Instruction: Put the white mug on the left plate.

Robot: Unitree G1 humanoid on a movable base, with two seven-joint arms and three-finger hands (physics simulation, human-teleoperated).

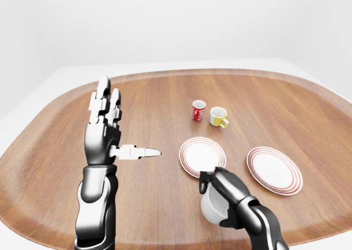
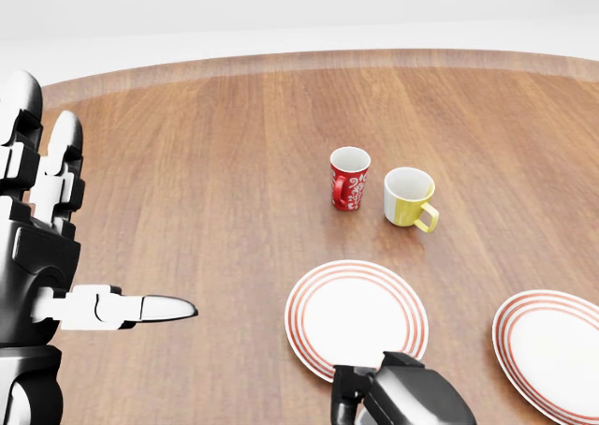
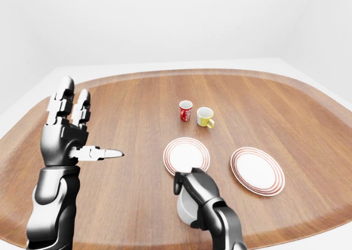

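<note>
My right hand (image 1: 214, 185) is shut on the white mug (image 1: 209, 207), holding it low in the left-eye view, just below the near rim of the left plate (image 1: 201, 156). Dark fingers (image 2: 348, 385) wrap over the mug's top, so its opening is hidden. The left plate is white with red rings and nothing rests on it. My left hand (image 1: 117, 132) is raised at the view's left, fingers straight up and thumb pointing right, holding nothing.
A second red-ringed plate (image 1: 274, 169) lies to the right of the first. Above the plates stand a red patterned mug (image 1: 198, 110) and a yellow mug (image 1: 218, 117), close together. The wooden table's edge (image 1: 165, 245) curves around the far side.
</note>
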